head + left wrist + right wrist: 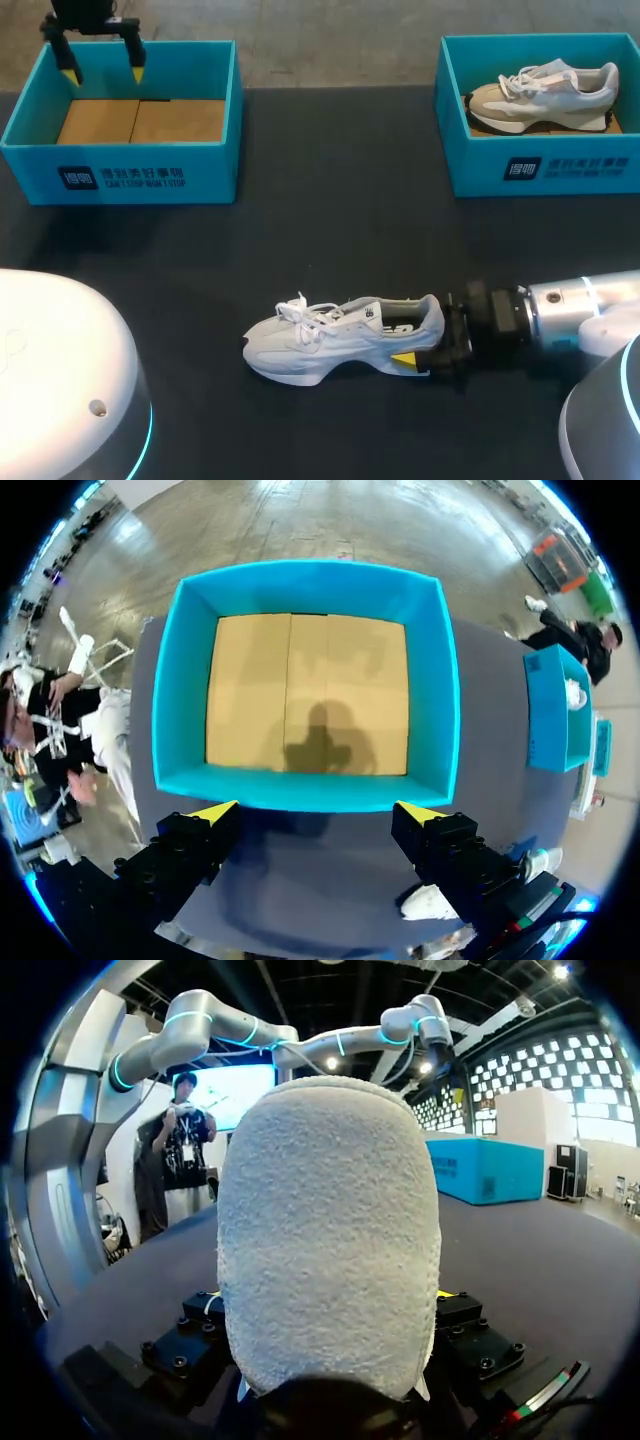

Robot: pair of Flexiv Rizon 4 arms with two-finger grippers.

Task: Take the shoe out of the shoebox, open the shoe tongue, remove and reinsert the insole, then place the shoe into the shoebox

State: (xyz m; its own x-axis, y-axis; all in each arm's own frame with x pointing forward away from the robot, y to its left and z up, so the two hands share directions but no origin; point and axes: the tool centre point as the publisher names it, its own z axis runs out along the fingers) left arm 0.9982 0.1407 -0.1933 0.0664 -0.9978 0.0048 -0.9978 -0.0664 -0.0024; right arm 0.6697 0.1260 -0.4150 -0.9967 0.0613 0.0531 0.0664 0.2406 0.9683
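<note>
Currently, the table (350, 200) is carrying one shoebox (120, 180) at 10 o'clock and a second shoebox (540, 170), holding another shoe (545, 95), at 2 o'clock. The shoe (330, 340) is lying at 6 o'clock, toe toward 9 o'clock. The right claw (425, 345) is clamping its heel (330, 1230). The left claw (103, 72), spread apart, is hovering over the 10 o'clock shoebox.

white shoe (340, 340) upright on table (330, 230), toe leftward; right gripper (428, 347) clasps its heel | left gripper (100, 62) spread above left shoebox (120, 175) | right shoebox (560, 170) holds beige shoe (545, 95)
</note>
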